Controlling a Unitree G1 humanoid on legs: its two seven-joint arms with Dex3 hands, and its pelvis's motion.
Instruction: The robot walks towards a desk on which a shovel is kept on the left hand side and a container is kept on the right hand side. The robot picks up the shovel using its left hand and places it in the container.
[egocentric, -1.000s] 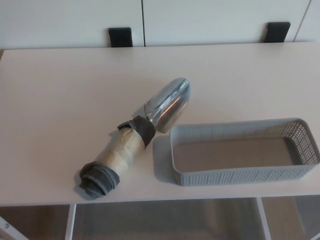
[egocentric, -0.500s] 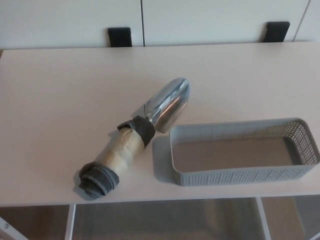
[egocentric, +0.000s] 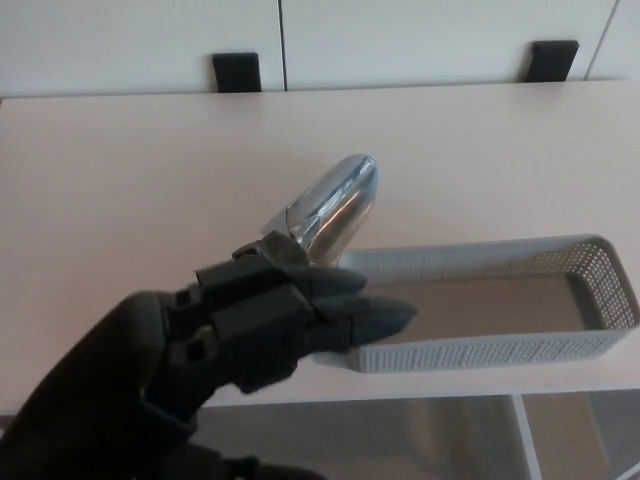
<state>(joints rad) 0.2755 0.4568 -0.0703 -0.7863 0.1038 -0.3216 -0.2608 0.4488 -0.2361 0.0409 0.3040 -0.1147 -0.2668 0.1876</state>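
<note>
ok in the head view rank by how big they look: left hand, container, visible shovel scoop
1. left hand, though it is nearest the camera, so its size is inflated
2. container
3. shovel scoop, its handle hidden behind the hand

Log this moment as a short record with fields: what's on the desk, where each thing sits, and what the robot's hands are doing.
surface: pale desk
shovel: metal scoop lying on the desk, blade pointing away from the robot, handle hidden behind the hand
container: grey perforated basket, empty, right of the shovel
left hand: left hand over the shovel's handle, fingers pointing toward the basket; grasp not confirmed
right hand: not in view
</note>
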